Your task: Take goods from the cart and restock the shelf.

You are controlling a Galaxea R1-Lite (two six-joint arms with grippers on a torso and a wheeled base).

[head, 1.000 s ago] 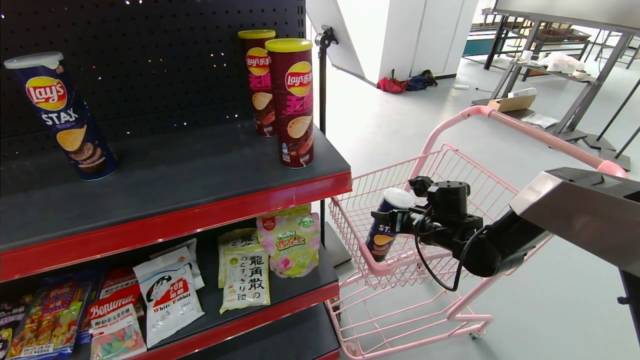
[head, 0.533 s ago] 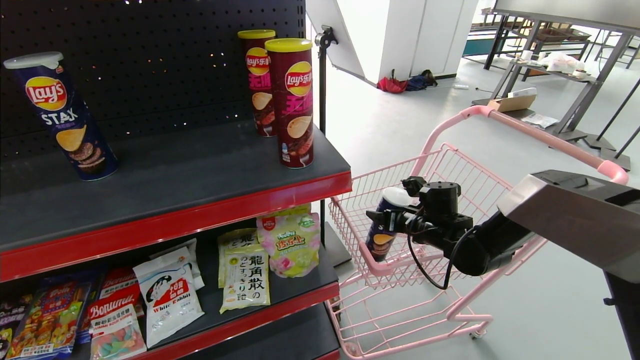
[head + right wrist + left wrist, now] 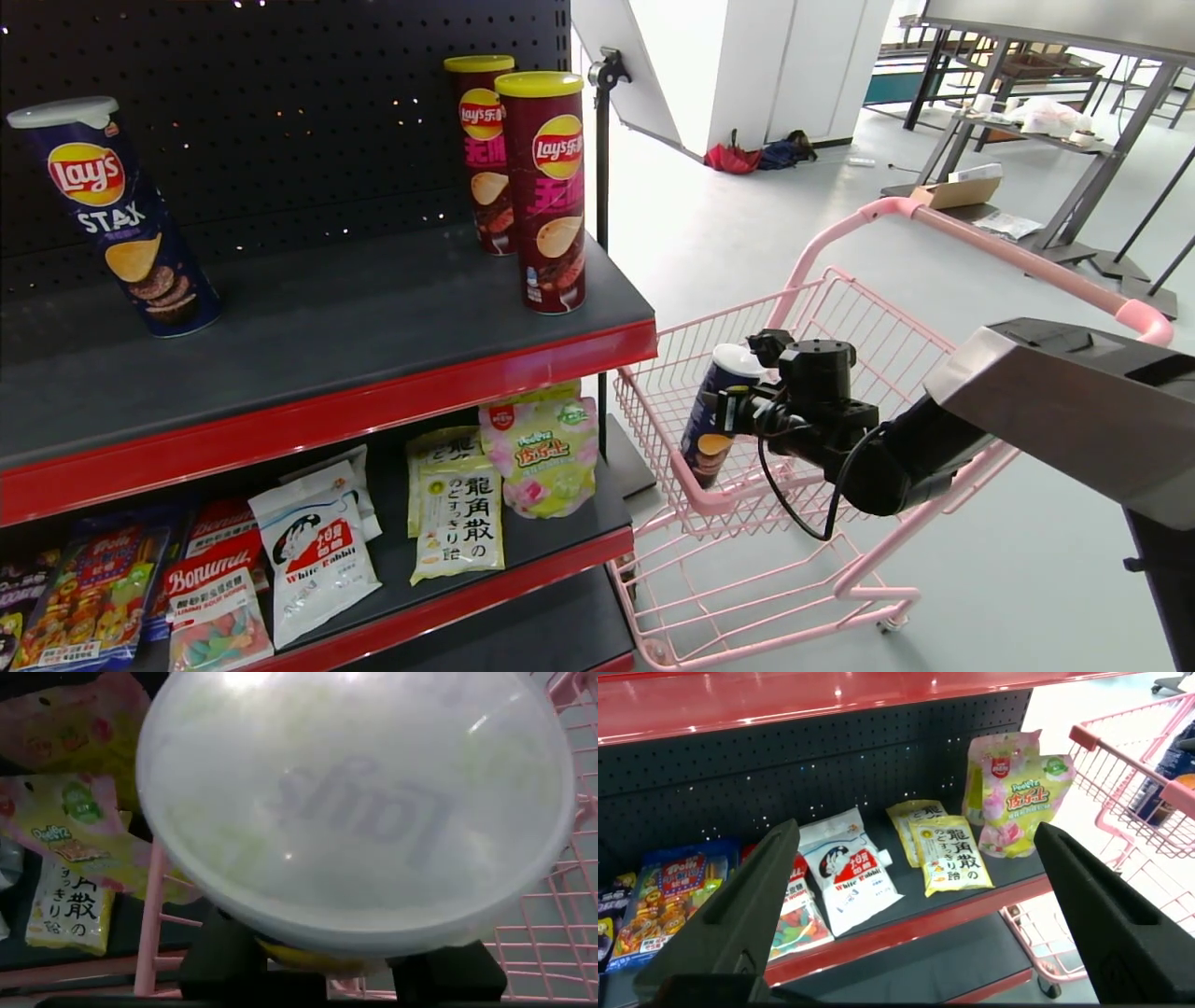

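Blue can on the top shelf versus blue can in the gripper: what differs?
The shelf can stands free on the top shelf; the held can sits in the right gripper at the cart. Held can's label is partly hidden; shelf can's shows fully. Both are dark blue, pale-lidded.

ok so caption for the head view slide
Right gripper holds a blue chip can at the pink cart, beside the shelf.

Dark top shelf [image 3: 327,364], red front edge. Near its right end, front maroon can [image 3: 546,191], upright. Just behind that can: second maroon can [image 3: 481,154]. Well left of it: blue can [image 3: 117,219], standing. Below it, on lower shelf [image 3: 574,534]: pink-green bag [image 3: 541,457], yellow bags [image 3: 457,509], white bag [image 3: 313,551], further left red bags [image 3: 215,597]. Right of it, on floor [image 3: 747,224]: pink cart [image 3: 980,243].
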